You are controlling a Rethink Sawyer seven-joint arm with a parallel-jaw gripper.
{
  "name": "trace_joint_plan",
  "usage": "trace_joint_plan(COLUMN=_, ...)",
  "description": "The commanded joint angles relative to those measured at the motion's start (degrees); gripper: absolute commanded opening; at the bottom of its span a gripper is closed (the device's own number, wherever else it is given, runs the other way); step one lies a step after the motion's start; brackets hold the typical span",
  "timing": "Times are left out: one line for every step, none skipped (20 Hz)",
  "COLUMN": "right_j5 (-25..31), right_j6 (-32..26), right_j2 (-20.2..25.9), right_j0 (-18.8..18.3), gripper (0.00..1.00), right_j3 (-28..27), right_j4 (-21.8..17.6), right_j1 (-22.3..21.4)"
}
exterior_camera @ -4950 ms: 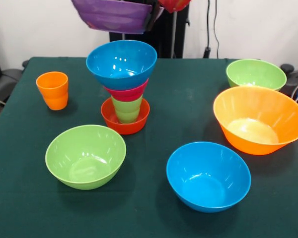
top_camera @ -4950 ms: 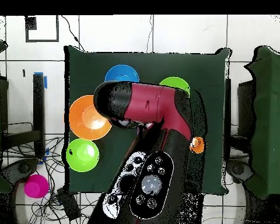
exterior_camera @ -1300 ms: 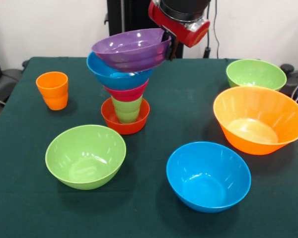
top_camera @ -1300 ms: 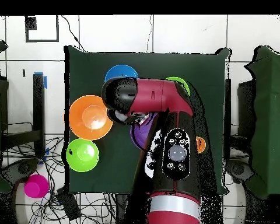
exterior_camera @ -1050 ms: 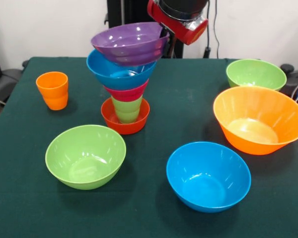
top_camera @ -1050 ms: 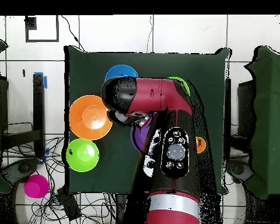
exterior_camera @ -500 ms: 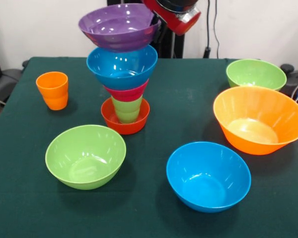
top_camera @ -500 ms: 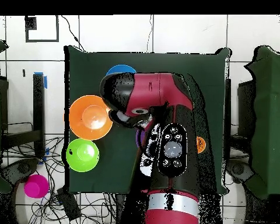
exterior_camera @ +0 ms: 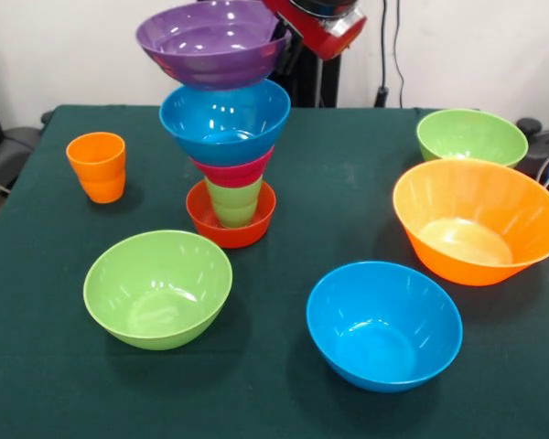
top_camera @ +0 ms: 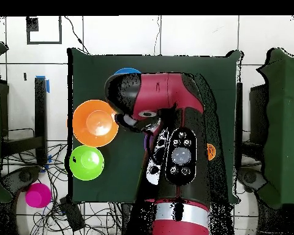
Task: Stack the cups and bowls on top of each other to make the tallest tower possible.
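Green cloth surface [exterior_camera: 348,210] carries the tower [exterior_camera: 227,174] left of centre, and above its blue bowl [exterior_camera: 224,119] the hand [exterior_camera: 288,46] holds the purple bowl [exterior_camera: 210,41] by its rim, seemingly clamped, presumably to seat it.

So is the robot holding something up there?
Yes, the purple bowl. The tool has it by the rim on one side, above the blue bowl.

words: none to read | numbers: none | labels or signs: none on the bowls, cups, table or robot arm
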Motion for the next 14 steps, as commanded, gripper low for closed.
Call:
trace_joint_plan(right_j5=0.86, right_j6=-4.74, right_j2=3.79, right_j0=1.63, gripper=0.0, right_j3=-2.5, right_j4=-4.4, right_j1=4.52)
trace_joint_plan(right_j5=0.72, right_j6=-4.04, right_j2=3.56, right_j0=1.91, gripper=0.0, right_j3=-2.77, right_j4=-4.5, right_j1=4.68)
trace_joint_plan(right_j5=0.42, right_j6=-3.47, right_j2=3.35, right_j0=2.11, gripper=0.0, right_j3=-2.98, right_j4=-4.64, right_j1=4.88)
trace_joint_plan(right_j5=0.29, right_j6=-2.97, right_j2=3.17, right_j0=2.31, gripper=0.0, right_j3=-3.24, right_j4=-4.71, right_j1=4.98)
trace_joint_plan(right_j5=0.03, right_j6=-2.47, right_j2=3.02, right_j0=2.46, gripper=0.0, right_j3=-3.38, right_j4=-4.73, right_j1=5.15)
trace_joint_plan(right_j5=-0.28, right_j6=-2.14, right_j2=2.96, right_j0=2.52, gripper=0.0, right_j3=-3.45, right_j4=-4.7, right_j1=5.29)
trace_joint_plan(right_j5=-0.1, right_j6=-1.91, right_j2=2.92, right_j0=2.61, gripper=0.0, right_j3=-3.91, right_j4=-4.65, right_j1=5.47)
trace_joint_plan(right_j5=-0.05, right_j6=-1.8, right_j2=2.82, right_j0=2.74, gripper=0.0, right_j3=-4.19, right_j4=-4.73, right_j1=5.51)
trace_joint_plan(right_j5=-0.14, right_j6=-1.58, right_j2=2.76, right_j0=2.79, gripper=0.0, right_j3=-4.27, right_j4=-4.6, right_j1=5.64)
trace_joint_plan(right_j5=-0.3, right_j6=-1.43, right_j2=2.6, right_j0=2.92, gripper=0.0, right_j3=-4.36, right_j4=-4.58, right_j1=5.71)
trace_joint_plan(right_j5=-0.46, right_j6=-1.27, right_j2=2.45, right_j0=3.04, gripper=0.0, right_j3=-4.46, right_j4=-4.57, right_j1=5.79)
trace_joint_plan(right_j5=-0.71, right_j6=-1.21, right_j2=2.29, right_j0=3.14, gripper=0.0, right_j3=-4.63, right_j4=-4.58, right_j1=5.88)
trace_joint_plan(right_j5=-1.14, right_j6=-1.01, right_j2=2.15, right_j0=3.21, gripper=0.0, right_j3=-4.67, right_j4=-4.5, right_j1=6.03)
trace_joint_plan(right_j5=-1.68, right_j6=-0.9, right_j2=2.01, right_j0=3.28, gripper=0.0, right_j3=-4.8, right_j4=-4.55, right_j1=6.23)
